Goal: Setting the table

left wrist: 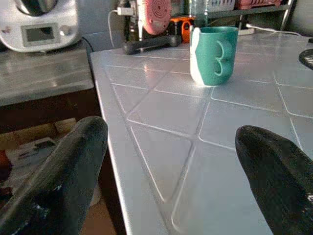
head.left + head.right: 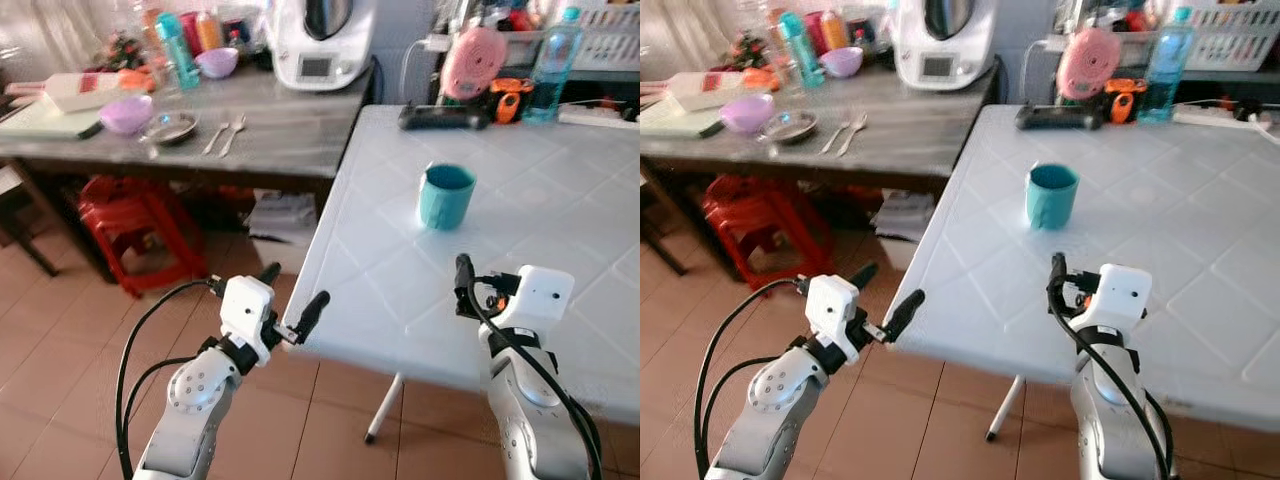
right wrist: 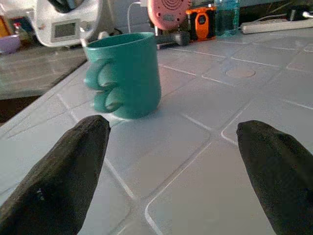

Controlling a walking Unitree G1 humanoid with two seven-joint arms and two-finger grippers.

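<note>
A: Starting from the left eye view. Spotted: teal ceramic mug with a looped handle (image 2: 446, 196) standing upright on the white plastic table with diamond-patterned top (image 2: 560, 250), well in from the near edge. Probably set there as the first piece of a place setting.

B: Agreed. Also spotted, on the grey wooden side table (image 2: 290, 130) beyond: two metal spoons (image 2: 226, 135), a small steel dish (image 2: 171, 126), a lilac plastic bowl (image 2: 127, 113). Likely parked there as the supply still to be carried over.

A: And the grippers?

B: Left gripper (image 2: 292, 303) held just off the white table's near corner, fingers spread apart, holding nothing. Right gripper (image 2: 466, 288) raised over the tabletop, short of the mug; hard to judge its fingers from here.

A: Right eye view next. Same layout: mug (image 2: 1051, 195) upright, near neither gripper. Left gripper (image 2: 886, 300) level with the table edge, empty. Right gripper (image 2: 1060, 285) pointing toward the mug.

B: Left wrist view. Two black fingers (image 1: 58, 186) wide apart, bare tabletop between them, mug (image 1: 213, 55) far ahead, handle turned this way.

A: Right wrist view. Fingers (image 3: 63, 181) likewise parted and empty, mug (image 3: 125, 74) left of centre ahead, closer, handle off to one side.

B: Judged: mug nearer the right gripper, though left of its line, so suited to that arm if moved; otherwise already placed, with cutlery and bowls left to fetch.
</note>
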